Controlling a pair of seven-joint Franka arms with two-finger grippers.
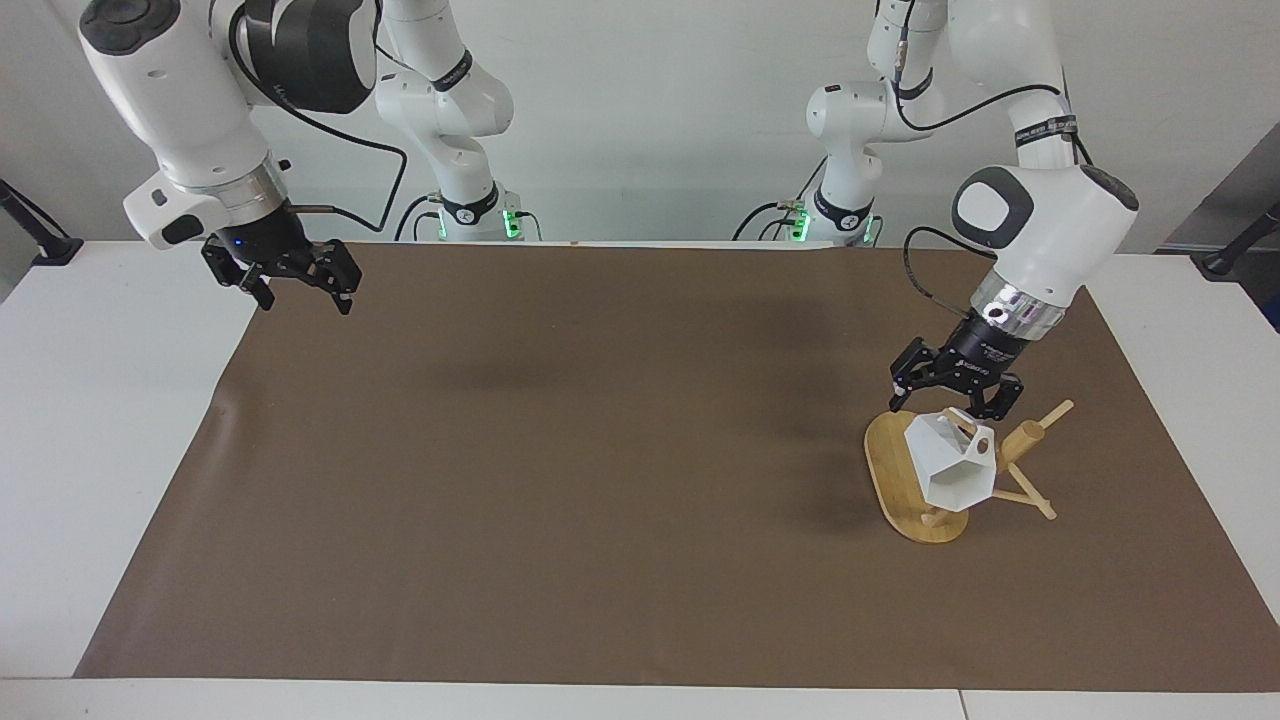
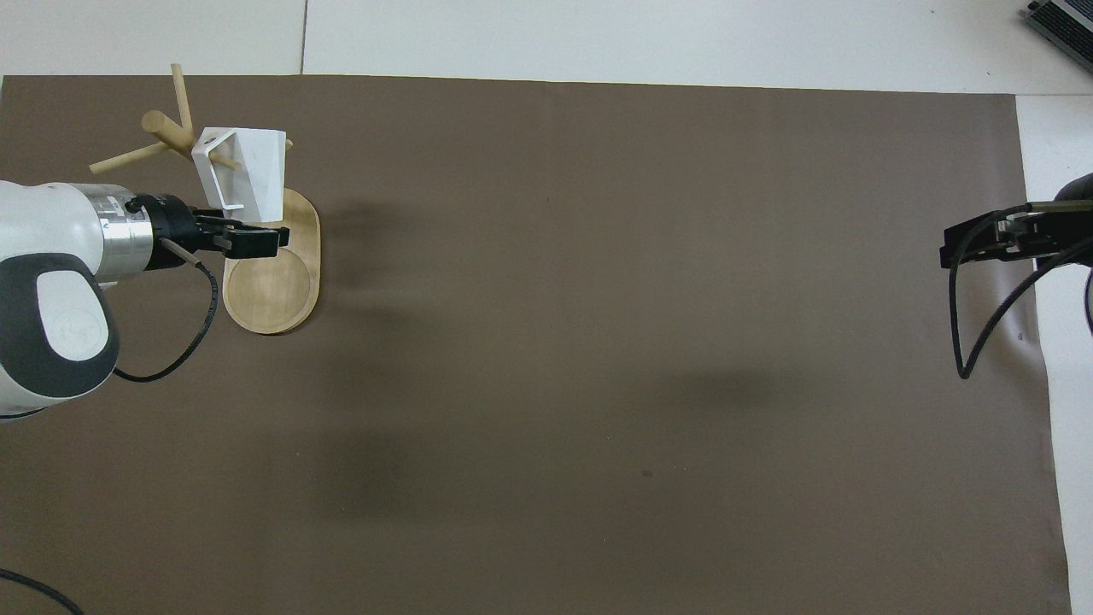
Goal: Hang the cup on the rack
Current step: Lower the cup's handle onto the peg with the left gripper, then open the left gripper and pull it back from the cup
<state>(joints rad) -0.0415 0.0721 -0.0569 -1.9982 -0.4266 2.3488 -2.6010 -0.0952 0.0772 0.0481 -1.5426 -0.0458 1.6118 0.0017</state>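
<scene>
Cup hung on rack, both end effectors empty.

White cup (image 1: 948,468) hangs by its handle on a peg of the bamboo rack (image 1: 893,470), toward the left arm's end of the bench (image 1: 60,420), on the brown mat (image 1: 600,480). Left end effector (image 1: 945,398) sits just above the cup at its 12 o'clock, fingers spread, not touching it. Right end effector (image 1: 297,285) waits over the mat's edge at the other end, fingers apart, holding nothing.
</scene>
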